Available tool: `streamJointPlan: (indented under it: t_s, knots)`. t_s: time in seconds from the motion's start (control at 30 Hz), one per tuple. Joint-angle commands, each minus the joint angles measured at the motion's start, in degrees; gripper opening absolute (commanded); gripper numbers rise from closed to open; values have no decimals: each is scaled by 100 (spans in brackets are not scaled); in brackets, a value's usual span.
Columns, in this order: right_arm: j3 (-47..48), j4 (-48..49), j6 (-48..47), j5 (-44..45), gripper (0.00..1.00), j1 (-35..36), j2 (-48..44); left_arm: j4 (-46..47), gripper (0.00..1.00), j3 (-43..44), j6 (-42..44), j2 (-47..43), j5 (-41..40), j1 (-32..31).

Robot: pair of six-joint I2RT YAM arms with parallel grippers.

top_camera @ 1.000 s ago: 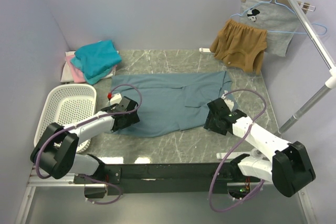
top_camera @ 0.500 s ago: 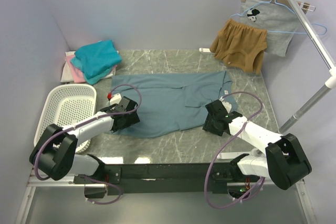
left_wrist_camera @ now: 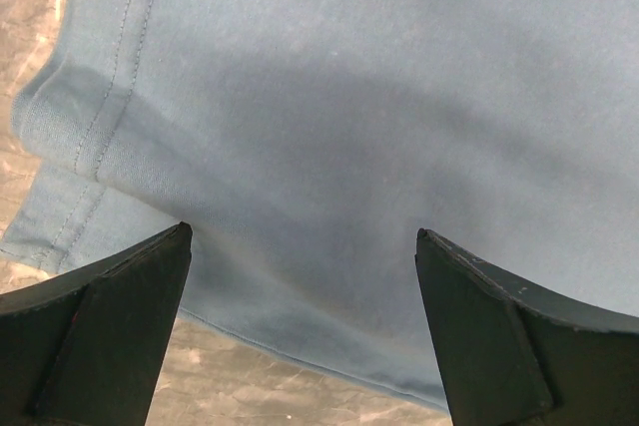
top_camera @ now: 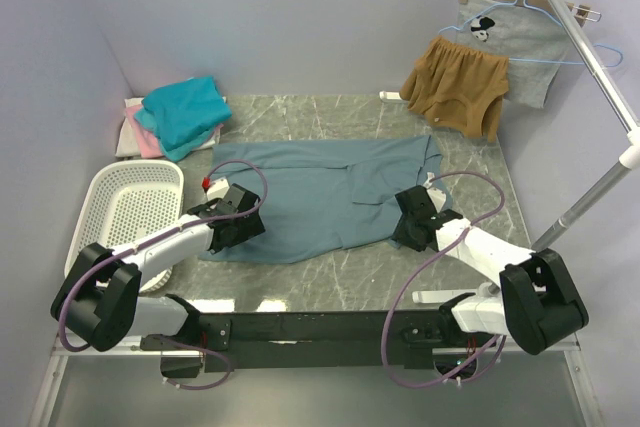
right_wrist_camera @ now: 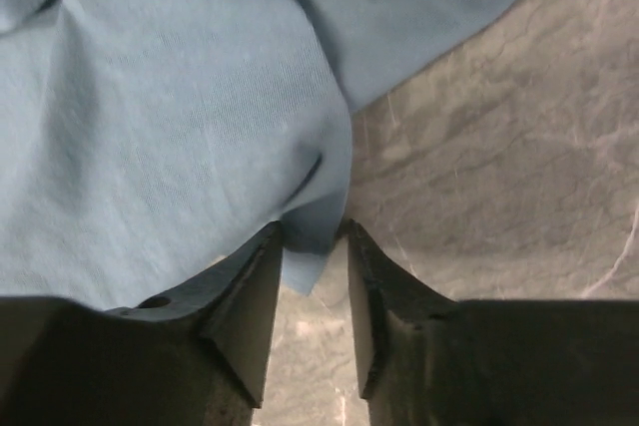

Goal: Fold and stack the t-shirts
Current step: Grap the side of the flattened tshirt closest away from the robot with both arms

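Finds the grey-blue t-shirt [top_camera: 310, 197] spread flat on the table [top_camera: 330, 112], laid out for folding. Holds the left gripper [left_wrist_camera: 302, 236] wide apart over its near-left hem, poised to pinch. Brackets its near-right corner with the right gripper [right_wrist_camera: 312, 231], fingers close together; clamped or not, cannot tell.

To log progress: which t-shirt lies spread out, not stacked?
The grey-blue t-shirt, spread open in the middle; the teal t-shirt and pink t-shirt lie stacked at the far left.
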Motion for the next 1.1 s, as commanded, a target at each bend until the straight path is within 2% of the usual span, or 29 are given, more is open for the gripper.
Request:
streamJointPlan:
  t_s: [0.0,0.03,0.1,0.13,0.27,0.37,0.53,0.67,0.87,1.07]
  knots:
    - [-4,123,-45,50,33,-63,337,-55,99,-47,-117,-192,-19,-20]
    - [13,132,-71,-3,29,-72,364,-55,99,-48,-126,-210,-11,-20]
    - [40,123,-107,-29,4,-72,426,-116,100,-74,-179,-271,-2,-20]
    - [40,132,-124,-82,0,-63,408,-134,99,-83,-205,-306,-2,-11]
    - [-101,71,-195,-170,0,-72,31,-292,99,-83,-276,-509,-63,-20]
    - [-162,-263,-134,-310,0,-72,-836,-468,99,-74,-328,-667,-81,-20]
    - [-75,-1106,130,-302,0,-46,-1910,-862,99,-109,-504,-983,-81,-46]
    - [-57,-1677,279,-284,0,-46,-2587,-1258,99,-284,-986,-1308,-37,-81]
    - [-75,-1845,307,-372,0,-37,-2940,-1663,100,-618,-2040,-1511,-151,-345]
    - [57,-1652,34,-662,0,-37,-2792,-1795,97,-786,-2859,-1423,-449,-371]
